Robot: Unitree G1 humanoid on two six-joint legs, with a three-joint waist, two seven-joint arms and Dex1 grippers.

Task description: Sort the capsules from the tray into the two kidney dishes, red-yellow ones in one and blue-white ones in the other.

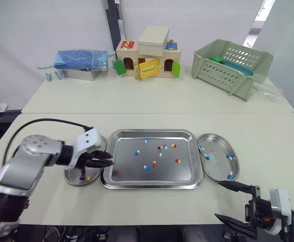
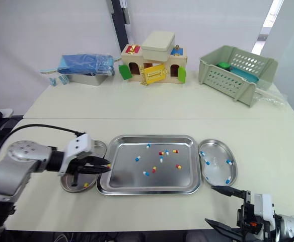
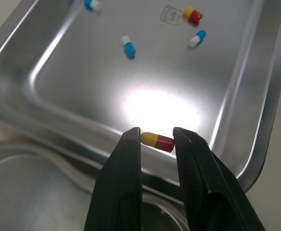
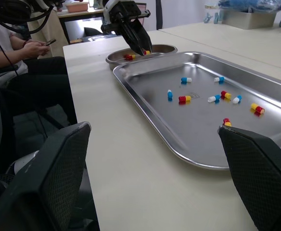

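Note:
A steel tray [image 1: 152, 179] in the middle of the table holds several red-yellow and blue-white capsules. My left gripper [image 1: 108, 162] hovers over the tray's left rim, shut on a red-yellow capsule [image 3: 157, 141] pinched between its fingertips. Beside it, the left kidney dish [image 1: 76, 177] contains a red-yellow capsule [image 1: 88, 178]. Blue-white capsules lie in the right kidney dish [image 1: 218, 160]. My right gripper [image 1: 218, 199] stands open and holds nothing, low at the table's front right, clear of the tray.
On the far table stand a blue bundle in a metal box [image 1: 81, 64], a wooden toy house [image 1: 147, 58] and a green basket [image 1: 231, 65]. A seated person [image 4: 30, 53] shows near the table's front left corner.

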